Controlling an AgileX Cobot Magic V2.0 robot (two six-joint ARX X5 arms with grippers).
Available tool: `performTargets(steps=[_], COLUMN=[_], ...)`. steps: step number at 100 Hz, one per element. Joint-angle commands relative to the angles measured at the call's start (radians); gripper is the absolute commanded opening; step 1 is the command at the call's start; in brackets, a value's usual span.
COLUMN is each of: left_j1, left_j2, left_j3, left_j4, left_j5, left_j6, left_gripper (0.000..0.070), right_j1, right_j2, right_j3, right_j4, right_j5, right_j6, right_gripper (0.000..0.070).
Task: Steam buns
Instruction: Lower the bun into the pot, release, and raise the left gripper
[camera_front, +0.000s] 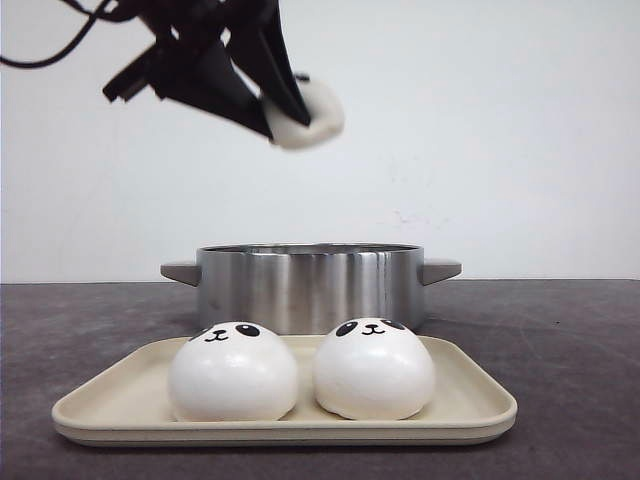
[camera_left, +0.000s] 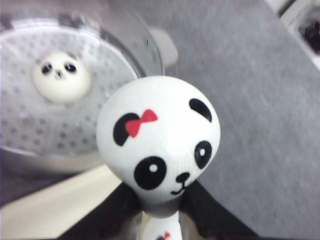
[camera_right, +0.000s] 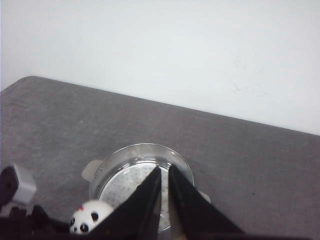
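Observation:
My left gripper (camera_front: 290, 118) is shut on a panda bun (camera_front: 318, 112) and holds it high above the steel pot (camera_front: 310, 285). In the left wrist view this bun (camera_left: 160, 137) has a red bow on one ear and is squeezed at its base between the jaws. A second bun (camera_left: 61, 77) lies inside the pot on the perforated steamer plate (camera_left: 30, 125). Two more buns (camera_front: 232, 372) (camera_front: 374, 368) sit side by side on the beige tray (camera_front: 480, 405). My right gripper (camera_right: 165, 172) is shut and empty, high over the pot (camera_right: 115, 170).
The pot stands just behind the tray on the dark grey table (camera_front: 570, 350) and has a handle on each side. A white wall rises behind the table. The held bun also shows in the right wrist view (camera_right: 90, 216).

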Motion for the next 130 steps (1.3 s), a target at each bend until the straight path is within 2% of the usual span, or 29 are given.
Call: performTargets(steps=[1, 25, 60, 92, 104, 111, 124, 130], left_j1=[0.016, 0.113, 0.224, 0.258, 0.271, 0.279, 0.289, 0.290], left_j2=[0.018, 0.134, 0.438, 0.619, 0.662, 0.675, 0.680, 0.680], left_j3=[0.047, 0.220, 0.520, 0.538, 0.538, 0.538, 0.538, 0.539], left_j4=[0.023, 0.013, -0.104, -0.197, -0.206, -0.212, -0.215, -0.216], left_j5=[-0.011, -0.019, -0.019, -0.028, -0.035, -0.035, -0.035, -0.034], left_j6=[0.023, 0.115, 0.137, 0.149, 0.148, 0.143, 0.143, 0.144], left_gripper=[0.0009, 0.0010, 0.0010, 0.0011, 0.0044, 0.0126, 0.0408, 0.0498], right_j1=[0.011, 0.011, 0.011, 0.011, 0.011, 0.011, 0.011, 0.011], right_j2=[0.013, 0.013, 0.013, 0.013, 0.013, 0.013, 0.013, 0.013], right_j3=[0.016, 0.016, 0.016, 0.016, 0.016, 0.016, 0.016, 0.016], right_j4=[0.011, 0.011, 0.002, -0.013, -0.029, -0.040, -0.050, -0.049], right_j5=[0.005, 0.005, 0.005, 0.005, 0.006, 0.006, 0.006, 0.006], right_j6=[0.013, 0.010, -0.017, -0.020, -0.020, -0.019, -0.018, -0.014], right_gripper=[0.0016, 0.0016, 0.0016, 0.0016, 0.0016, 0.0016, 0.0016, 0.0016])
